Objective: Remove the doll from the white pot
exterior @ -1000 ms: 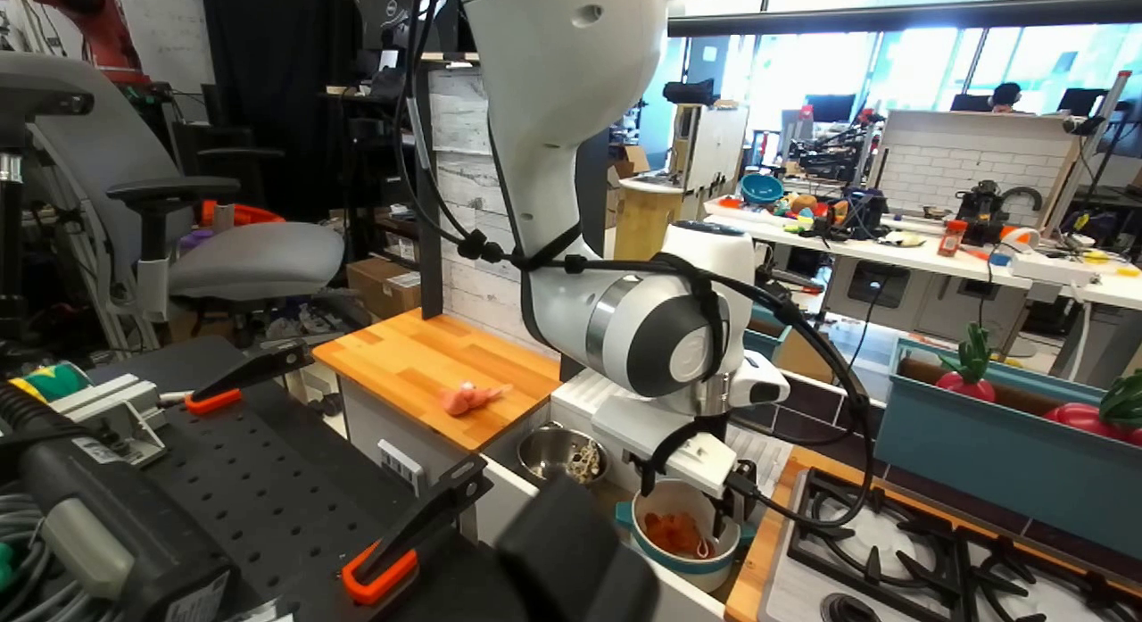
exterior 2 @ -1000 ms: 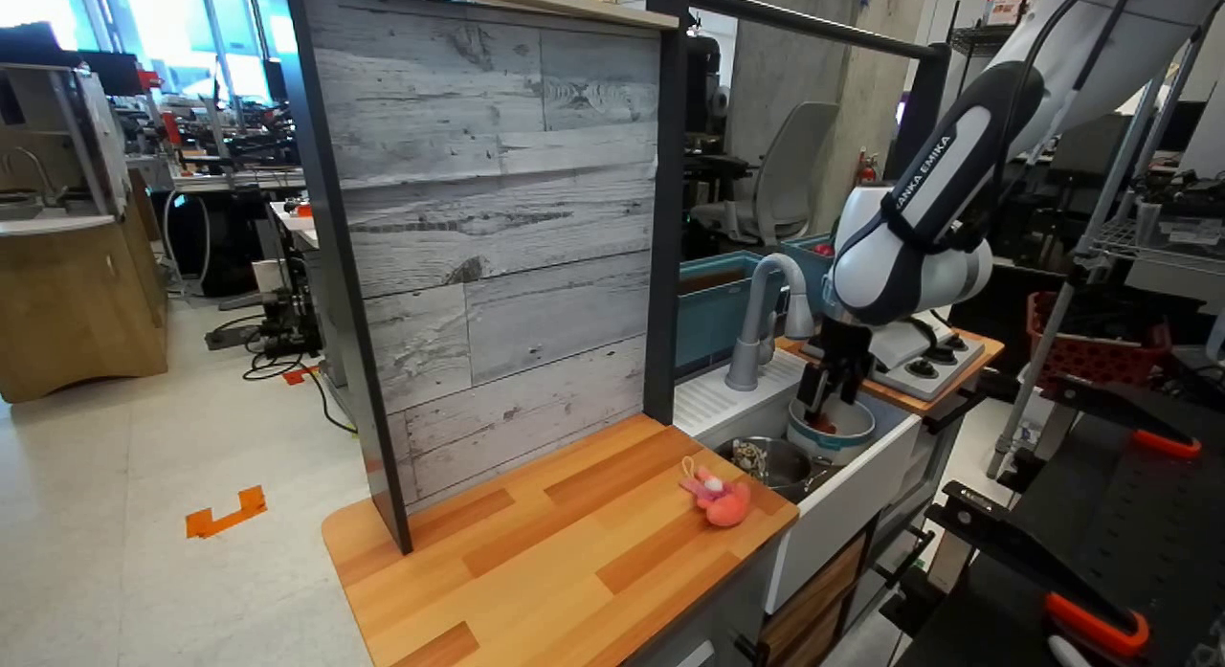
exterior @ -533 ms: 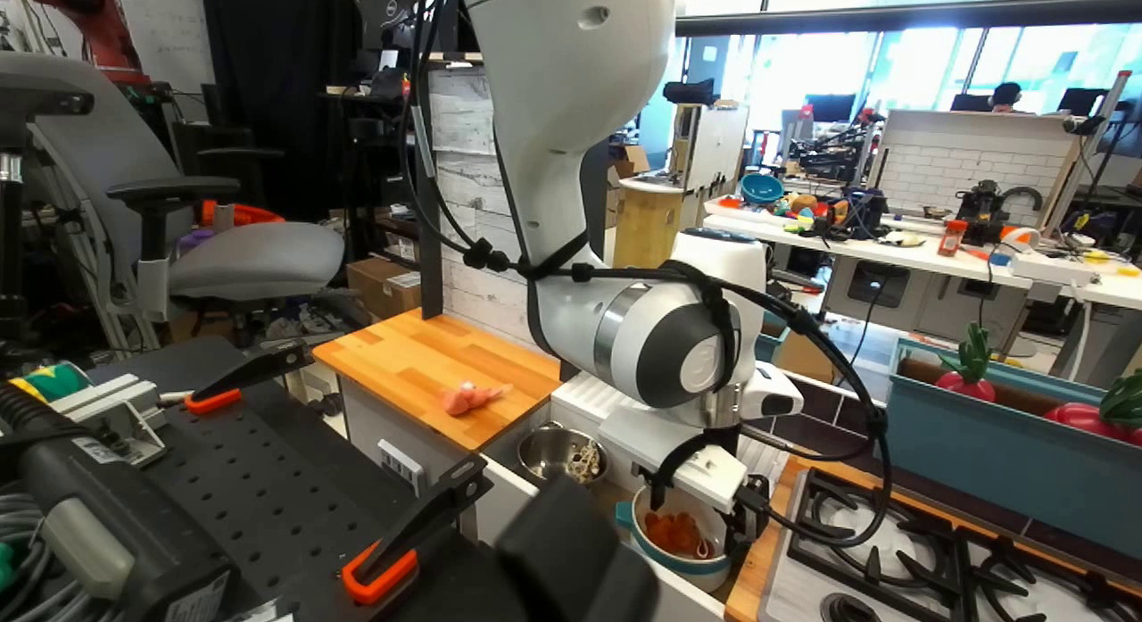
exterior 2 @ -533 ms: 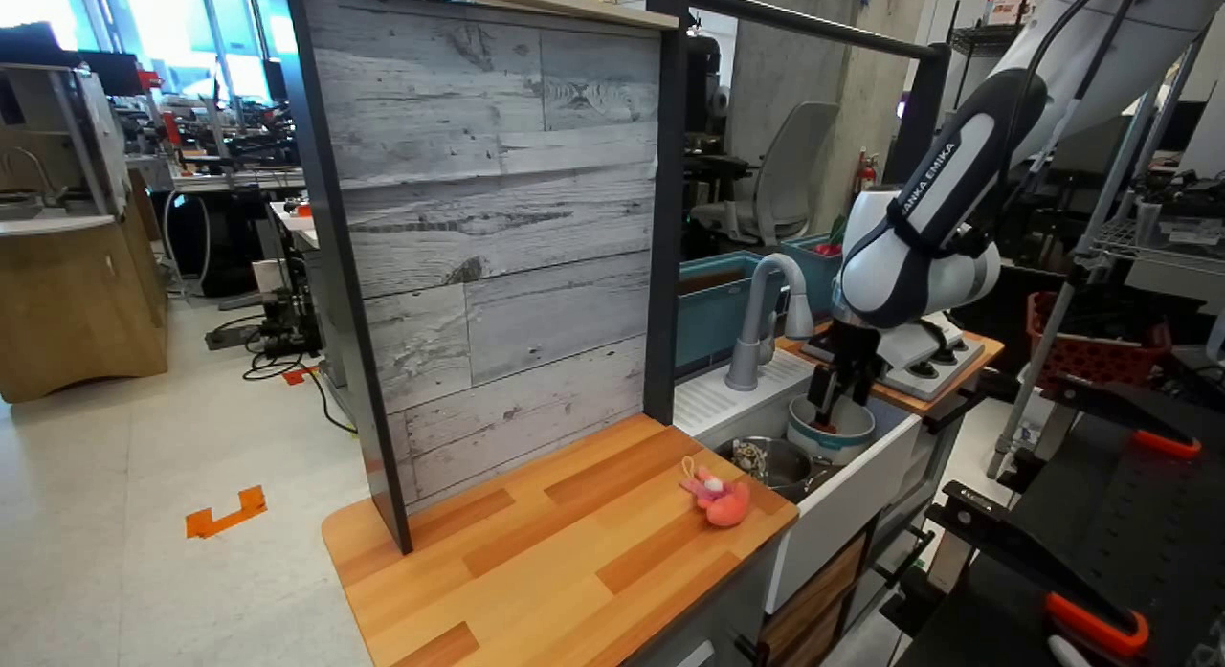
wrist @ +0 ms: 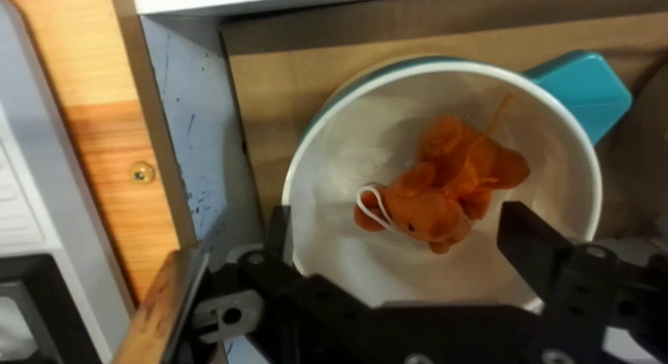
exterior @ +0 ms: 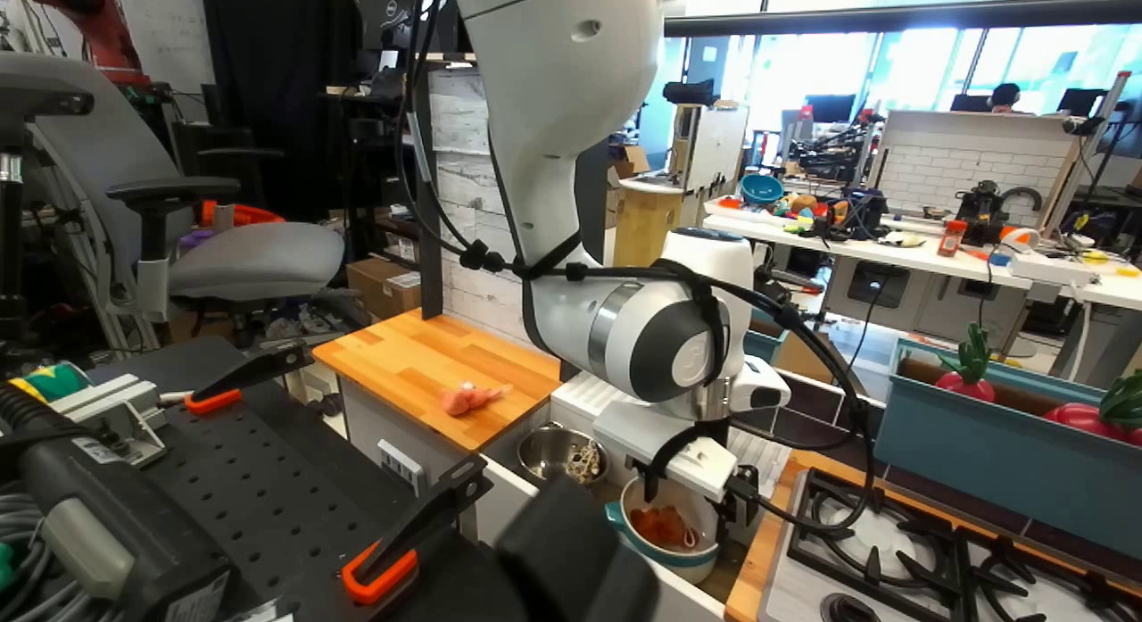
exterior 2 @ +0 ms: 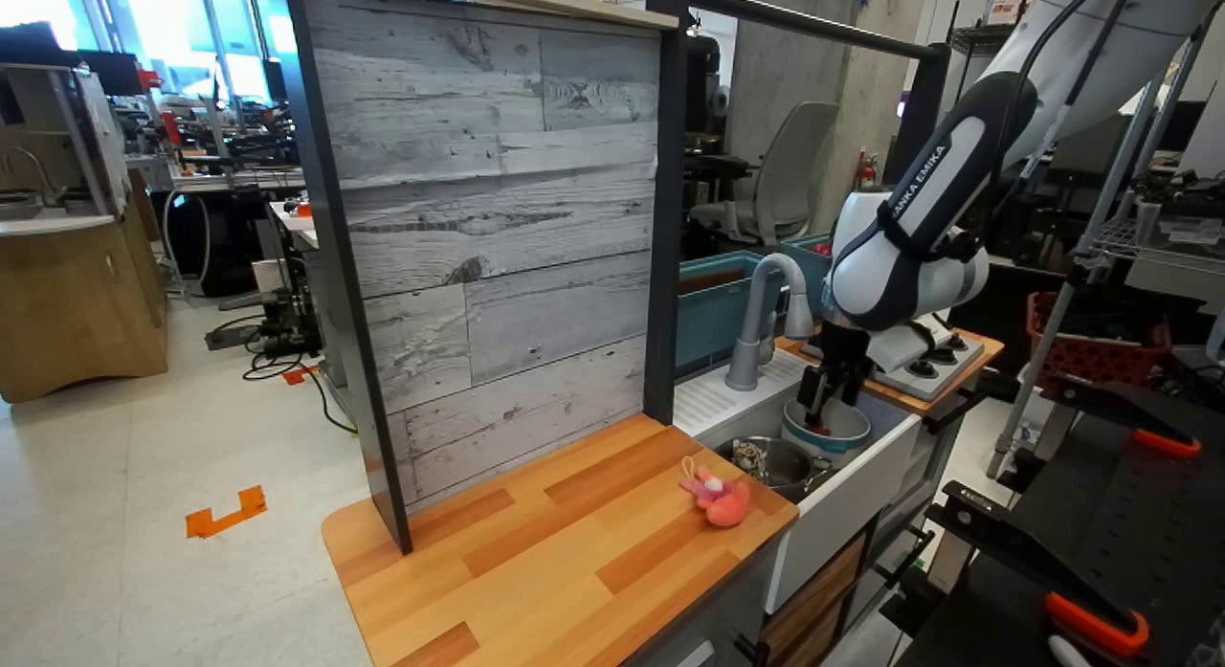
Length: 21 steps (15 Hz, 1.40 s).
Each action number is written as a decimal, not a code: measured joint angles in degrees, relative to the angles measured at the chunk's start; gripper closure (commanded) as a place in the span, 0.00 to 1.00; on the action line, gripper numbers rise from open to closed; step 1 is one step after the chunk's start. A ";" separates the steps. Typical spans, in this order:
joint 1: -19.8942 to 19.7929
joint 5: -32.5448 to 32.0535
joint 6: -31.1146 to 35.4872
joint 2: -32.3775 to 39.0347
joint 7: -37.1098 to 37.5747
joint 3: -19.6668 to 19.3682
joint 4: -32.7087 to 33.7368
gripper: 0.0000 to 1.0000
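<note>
The white pot (wrist: 342, 144) has yet to be emptied. Over it hangs the tool (wrist: 399, 220), spread wide and gripping nothing, while the doll (wrist: 438, 181) lies inside the white pot, ungrasped. Grasp, lift-out and release all appear to remain.

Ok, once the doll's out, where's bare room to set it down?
On the counter: bare wood between plank wall and front edge, past the pink toy, away from the sink. The sink is crowded: the steel pot sits beside the white pot, which holds the doll, with spread fingers near its rim.
</note>
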 measured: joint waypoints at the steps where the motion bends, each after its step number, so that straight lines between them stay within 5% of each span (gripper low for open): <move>1: 0.17 -0.01 0.00 0.00 -0.03 0.08 0.00 0.00; 21: 4.86 -0.41 0.00 0.14 -2.50 -1.24 -1.55 0.00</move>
